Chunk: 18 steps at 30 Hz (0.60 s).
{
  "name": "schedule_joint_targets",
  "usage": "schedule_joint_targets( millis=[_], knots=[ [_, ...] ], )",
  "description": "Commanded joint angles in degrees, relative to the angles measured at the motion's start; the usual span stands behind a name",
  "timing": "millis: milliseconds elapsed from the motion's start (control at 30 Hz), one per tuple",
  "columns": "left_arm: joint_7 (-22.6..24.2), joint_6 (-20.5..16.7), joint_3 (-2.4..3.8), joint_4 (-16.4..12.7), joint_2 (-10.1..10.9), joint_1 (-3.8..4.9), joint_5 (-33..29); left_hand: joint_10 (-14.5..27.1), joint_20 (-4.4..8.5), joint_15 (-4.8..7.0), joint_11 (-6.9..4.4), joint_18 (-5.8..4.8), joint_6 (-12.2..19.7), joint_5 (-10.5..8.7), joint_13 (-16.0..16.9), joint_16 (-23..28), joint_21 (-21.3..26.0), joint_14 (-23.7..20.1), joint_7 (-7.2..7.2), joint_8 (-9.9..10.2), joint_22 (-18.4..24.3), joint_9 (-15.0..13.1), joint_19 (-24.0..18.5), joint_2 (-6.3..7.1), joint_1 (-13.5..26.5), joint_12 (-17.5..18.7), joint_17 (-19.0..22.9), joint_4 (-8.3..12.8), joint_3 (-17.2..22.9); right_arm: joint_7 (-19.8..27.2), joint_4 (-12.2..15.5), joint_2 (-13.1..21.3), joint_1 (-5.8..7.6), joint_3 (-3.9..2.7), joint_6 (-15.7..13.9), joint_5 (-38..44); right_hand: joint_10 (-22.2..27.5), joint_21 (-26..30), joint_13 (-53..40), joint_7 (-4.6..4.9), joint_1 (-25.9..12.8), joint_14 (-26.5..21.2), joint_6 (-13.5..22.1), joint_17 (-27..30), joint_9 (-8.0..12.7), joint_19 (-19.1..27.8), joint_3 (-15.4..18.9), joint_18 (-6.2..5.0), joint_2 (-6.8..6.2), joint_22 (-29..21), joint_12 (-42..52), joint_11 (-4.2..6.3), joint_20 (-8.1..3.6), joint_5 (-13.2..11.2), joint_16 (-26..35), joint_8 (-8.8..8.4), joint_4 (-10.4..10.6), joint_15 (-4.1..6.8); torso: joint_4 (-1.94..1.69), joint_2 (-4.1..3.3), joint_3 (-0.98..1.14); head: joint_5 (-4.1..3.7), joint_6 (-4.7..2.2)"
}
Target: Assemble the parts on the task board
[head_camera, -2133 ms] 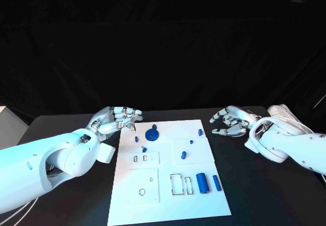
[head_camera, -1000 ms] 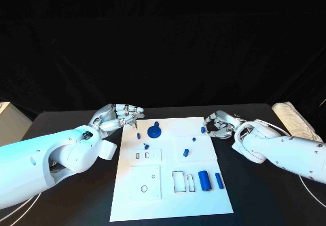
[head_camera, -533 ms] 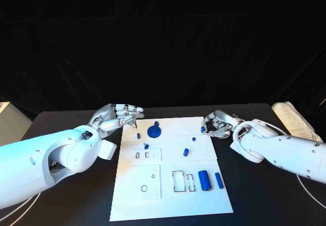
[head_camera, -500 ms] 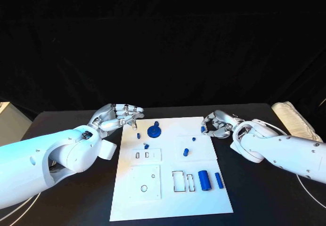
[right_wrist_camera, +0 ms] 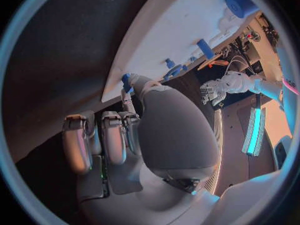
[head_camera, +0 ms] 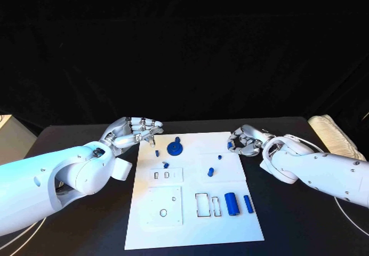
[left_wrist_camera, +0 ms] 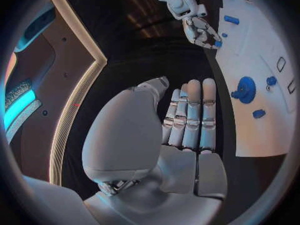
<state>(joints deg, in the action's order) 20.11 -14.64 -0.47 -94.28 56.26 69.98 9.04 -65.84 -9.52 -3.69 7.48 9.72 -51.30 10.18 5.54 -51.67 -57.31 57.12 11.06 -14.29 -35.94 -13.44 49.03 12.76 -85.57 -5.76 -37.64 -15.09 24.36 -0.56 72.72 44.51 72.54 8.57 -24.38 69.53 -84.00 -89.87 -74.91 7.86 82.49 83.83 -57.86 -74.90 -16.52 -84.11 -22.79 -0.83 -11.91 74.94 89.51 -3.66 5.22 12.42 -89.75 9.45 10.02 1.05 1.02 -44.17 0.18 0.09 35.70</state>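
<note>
The white task board (head_camera: 192,224) lies in the middle of the black table. On it are a blue gear-like part (head_camera: 174,149), small blue pegs (head_camera: 210,172) and two blue cylinders (head_camera: 231,204) near the right edge. My right hand (head_camera: 246,142) is at the board's far right corner, its thumb and a finger pinching a small blue peg (right_wrist_camera: 127,80) there. My left hand (head_camera: 135,131) hovers at the board's far left corner, fingers curled in with nothing in them. The left wrist view takes in the gear (left_wrist_camera: 245,89) and the right hand (left_wrist_camera: 200,30).
A pale rolled cloth (head_camera: 331,136) lies at the table's right edge. A white box (head_camera: 5,140) stands off the left edge. Outlined slots (head_camera: 205,207) and a raised plate (head_camera: 163,205) sit on the board's near half.
The right hand has moved left from the bare table to the board's far right corner and now pinches the small peg. The left hand has stayed put.
</note>
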Motion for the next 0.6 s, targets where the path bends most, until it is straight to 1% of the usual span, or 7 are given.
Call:
schedule_joint_targets(
  millis=[33,233,367,500,600],
  knots=[
    [0.20,0.91,0.03,-0.14,-0.03,0.03,0.27,0.22,0.08,0.01,-0.04,0.75,0.32,-0.19,0.05,-0.22,-0.20,-0.25,0.06,-0.19,-0.06,-0.09,-0.46,-0.10,-0.04,0.14,0.08,-0.04,0.22,0.34,-0.11,-0.15,-0.05,0.00,1.55,0.32,-5.90,-0.13,-14.99,-0.01,-0.14,6.17,-0.26,-15.10,-0.05,-5.89,-0.38,0.83,0.29,15.06,0.37,0.23,-0.36,-0.22,-0.25,0.12,0.05,0.39,0.07,-0.01,0.00,-0.03,0.07],
    [0.17,0.89,0.03,-0.15,0.00,0.03,0.27,0.22,0.08,0.01,-0.04,0.75,0.32,-0.19,0.05,-0.22,-0.20,-0.25,0.06,-0.19,-0.06,-0.09,-0.46,-0.10,-0.04,0.14,0.08,-0.04,0.22,0.11,-0.23,-0.35,-0.10,0.00,1.75,0.39,-6.00,-0.13,-15.08,-0.15,-0.53,6.17,-0.57,-15.10,-0.09,-5.89,-0.59,0.83,0.27,15.06,0.48,0.37,-0.53,-0.25,-0.25,0.31,0.05,0.55,0.05,0.01,0.02,-0.07,0.11],
    [0.15,0.88,0.03,-0.14,0.02,0.03,0.27,0.22,0.08,0.01,-0.04,0.75,0.32,-0.19,0.05,-0.22,-0.20,-0.25,0.06,-0.19,-0.06,-0.09,-0.46,-0.10,-0.04,0.14,0.08,-0.04,0.22,-0.02,-0.24,-0.44,-0.15,0.00,1.08,0.42,-6.00,-0.13,-15.09,-0.38,-0.87,6.17,-1.10,-15.10,-0.19,-5.89,-0.89,0.83,0.40,15.06,0.49,0.57,-0.69,-0.26,-0.25,0.65,0.01,0.71,-0.02,-0.01,0.02,-0.10,0.13],
    [0.15,0.89,0.03,-0.12,0.02,0.03,0.28,0.22,0.08,0.01,-0.04,0.75,0.32,-0.19,0.05,-0.22,-0.20,-0.25,0.06,-0.19,-0.06,-0.09,-0.46,-0.10,-0.04,0.14,0.08,-0.04,0.22,-0.11,-0.14,-0.47,-0.17,0.00,-1.11,0.41,-6.00,-0.13,-15.09,-0.75,-1.36,6.17,-1.96,-15.10,-0.40,-5.89,-1.53,0.83,0.97,15.06,0.49,0.92,-0.98,-0.27,-0.25,1.28,-0.09,1.01,0.01,0.04,0.02,-0.10,0.16],
    [0.15,0.90,0.03,-0.08,0.02,0.03,0.28,0.22,0.08,0.01,-0.04,0.75,0.32,-0.19,0.05,-0.22,-0.20,-0.25,0.06,-0.19,-0.06,-0.09,-0.46,-0.10,-0.04,0.14,0.08,-0.04,0.22,-0.57,0.23,-0.36,-0.18,-0.01,-3.61,0.01,-6.00,-0.13,-15.09,-0.93,-1.64,6.17,-2.40,-15.10,-0.54,-5.89,-1.81,0.83,1.25,15.06,0.49,1.09,-1.11,-0.29,-0.25,1.65,-0.16,1.12,0.01,0.04,0.02,-0.02,0.15]
  ],
)
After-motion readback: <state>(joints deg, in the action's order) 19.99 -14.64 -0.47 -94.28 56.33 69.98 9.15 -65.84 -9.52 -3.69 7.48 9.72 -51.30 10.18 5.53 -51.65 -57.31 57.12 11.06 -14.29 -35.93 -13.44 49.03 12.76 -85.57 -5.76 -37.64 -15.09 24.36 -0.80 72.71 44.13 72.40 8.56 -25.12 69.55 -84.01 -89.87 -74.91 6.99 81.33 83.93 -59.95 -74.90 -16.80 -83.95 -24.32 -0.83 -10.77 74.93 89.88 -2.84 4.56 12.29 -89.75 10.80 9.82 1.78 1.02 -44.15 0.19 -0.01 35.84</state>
